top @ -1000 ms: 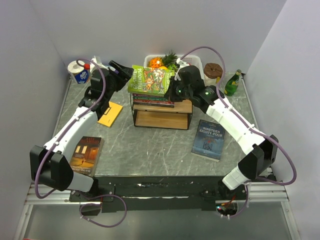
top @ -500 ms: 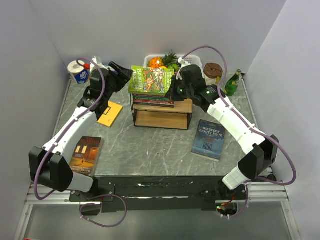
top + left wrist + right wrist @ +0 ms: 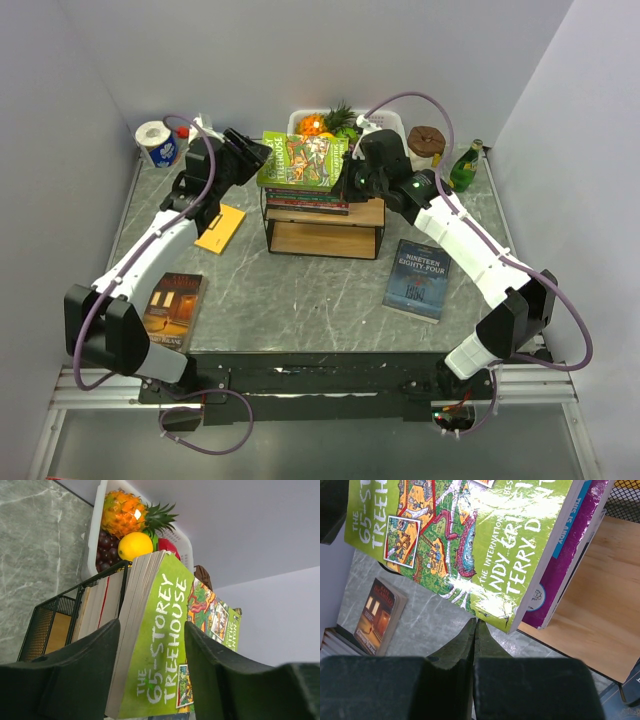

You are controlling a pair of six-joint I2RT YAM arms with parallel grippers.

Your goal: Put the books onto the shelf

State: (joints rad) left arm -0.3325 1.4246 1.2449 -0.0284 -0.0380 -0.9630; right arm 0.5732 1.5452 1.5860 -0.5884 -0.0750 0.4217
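Green and glossy, the Treehouse book (image 3: 303,160) lies on top of the stacked books (image 3: 305,200) on the upper board of the shelf (image 3: 325,240) in the overhead view, with the left gripper (image 3: 250,155) at its left end and the right gripper (image 3: 345,183) at its right. The left wrist view shows the fingers (image 3: 95,670) spread wide either side of that book's near end; whether they touch it I cannot tell. The right wrist view shows the fingers (image 3: 455,650) pressed together on nothing, tips at the book's overhanging edge.
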